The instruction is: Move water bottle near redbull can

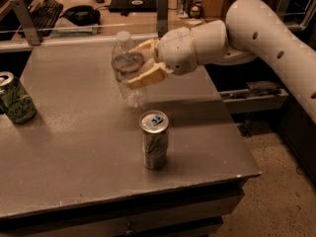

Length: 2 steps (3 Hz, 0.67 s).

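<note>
Camera view showed a wide green can at the far left edge of the grey counter, well apart from the rest. Further right, the small clear plastic water bottle with a white cap was held near upright, its cap leaning slightly left. The cream two-finger claw was clamped across its upper body. The slim silver redbull can stood near, toward the camera and slightly right of the claw — so the coming move was probably a short carry that way, then down.
</note>
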### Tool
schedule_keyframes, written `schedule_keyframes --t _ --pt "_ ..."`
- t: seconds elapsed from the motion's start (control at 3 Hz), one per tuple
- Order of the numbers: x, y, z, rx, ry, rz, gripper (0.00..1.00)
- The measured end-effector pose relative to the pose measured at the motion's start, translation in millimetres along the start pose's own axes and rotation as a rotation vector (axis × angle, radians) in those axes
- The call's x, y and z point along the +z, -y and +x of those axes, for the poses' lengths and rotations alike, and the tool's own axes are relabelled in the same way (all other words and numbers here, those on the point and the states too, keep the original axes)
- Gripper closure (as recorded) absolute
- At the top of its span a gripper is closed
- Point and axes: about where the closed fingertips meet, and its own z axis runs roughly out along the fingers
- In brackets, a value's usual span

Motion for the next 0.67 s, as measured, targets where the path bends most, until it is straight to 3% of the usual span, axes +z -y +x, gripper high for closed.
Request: schedule_keyframes --t 0.67 --pt "-37 -47 43 -0.009 0.027 -0.087 1.00"
